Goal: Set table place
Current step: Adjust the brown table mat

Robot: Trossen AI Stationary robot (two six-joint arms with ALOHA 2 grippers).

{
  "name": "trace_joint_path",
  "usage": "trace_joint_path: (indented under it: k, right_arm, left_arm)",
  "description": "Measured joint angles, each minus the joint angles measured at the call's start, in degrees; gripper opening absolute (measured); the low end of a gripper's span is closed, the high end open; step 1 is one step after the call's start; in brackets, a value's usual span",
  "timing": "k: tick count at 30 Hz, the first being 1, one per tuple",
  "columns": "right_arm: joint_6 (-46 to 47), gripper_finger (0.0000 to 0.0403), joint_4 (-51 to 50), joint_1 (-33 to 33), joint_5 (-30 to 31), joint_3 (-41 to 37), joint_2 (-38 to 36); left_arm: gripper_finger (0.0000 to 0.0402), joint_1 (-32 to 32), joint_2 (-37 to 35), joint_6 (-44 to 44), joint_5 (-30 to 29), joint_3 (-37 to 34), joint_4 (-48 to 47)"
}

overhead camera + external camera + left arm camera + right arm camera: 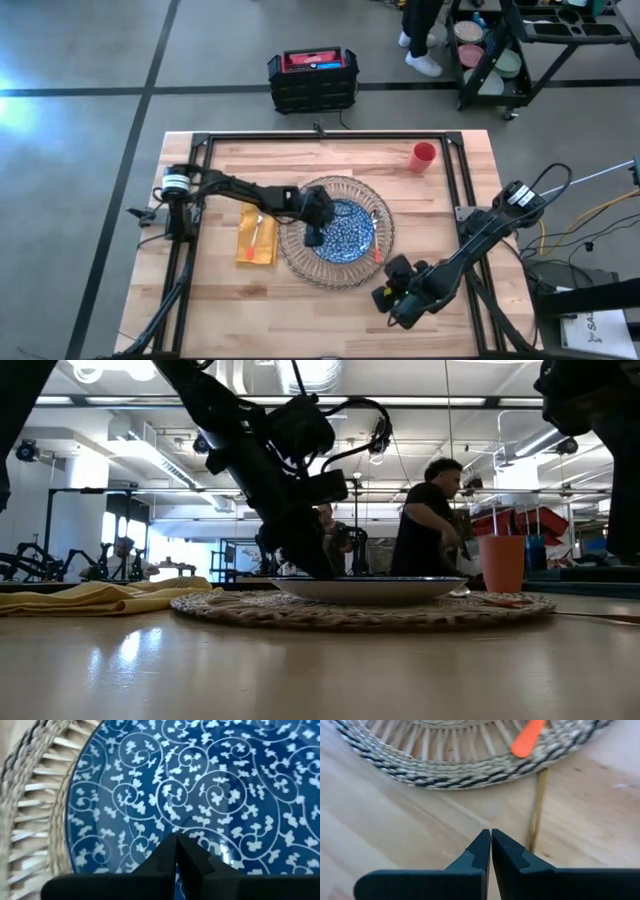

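A blue-patterned plate (350,235) (200,780) lies in the middle of a round woven charger (350,186) (250,607). My left gripper (314,238) (175,842) is shut and points down at the plate's left part. A yellow napkin (257,245) (100,595) lies flat to the left of the charger. Orange-handled cutlery (377,252) (527,740) rests with a handle on the charger's right rim. The red cup (424,156) (502,563) stands upright at the far right. My right gripper (383,297) (491,837) is shut above bare table, just on the near side of the charger. My left gripper comes slanting down from the table's left, its shut fingers (192,862) over the plate's patterned surface (175,827) near its left rim. I cannot tell whether the fingertips touch the plate. The plate lies flat on the charger.
A black frame rail (330,137) runs along the table's far side and down both sides. Bare wood lies on the near side of the charger and between it and the cup. Beyond the table, a black crate (312,78) sits on the floor and a person (425,530) stands.
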Motion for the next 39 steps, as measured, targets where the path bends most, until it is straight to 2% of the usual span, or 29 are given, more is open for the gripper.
trace_joint_path:
  k: [3, 8, 10, 18, 24, 39]
  right_arm:
    - [-0.02, 0.0, -0.56, -0.02, 0.27, 0.0, -0.02]
    - [-0.34, 0.0, -0.64, -0.02, 1.81, -0.02, -0.04]
    - [-0.45, 0.0, -0.61, -0.02, 2.62, -0.02, -0.04]
    - [0.2, 0.0, -0.6, -0.04, 2.83, -0.04, -0.06]
    - [0.46, 0.0, -0.52, -0.11, 3.58, -0.04, -0.07]
    - [0.61, 0.0, -0.55, -0.31, 4.21, -0.04, -0.07]
  left_arm:
    - [0.0, 0.14, -1.7, 1.87, -2.58, 0.01, -4.19]
    - [0.0, 0.94, -6.51, 3.45, -14.65, -1.29, -13.21]
    - [0.0, 1.91, -8.19, 2.74, -15.85, -2.77, -14.27]
    - [0.0, 4.68, -12.37, 1.92, -14.3, -8.0, -9.25]
    - [0.0, 6.78, -12.05, 2.82, -4.21, -10.82, -4.45]
    - [0.0, 12.95, -10.07, -2.28, -3.34, -10.93, -11.52]
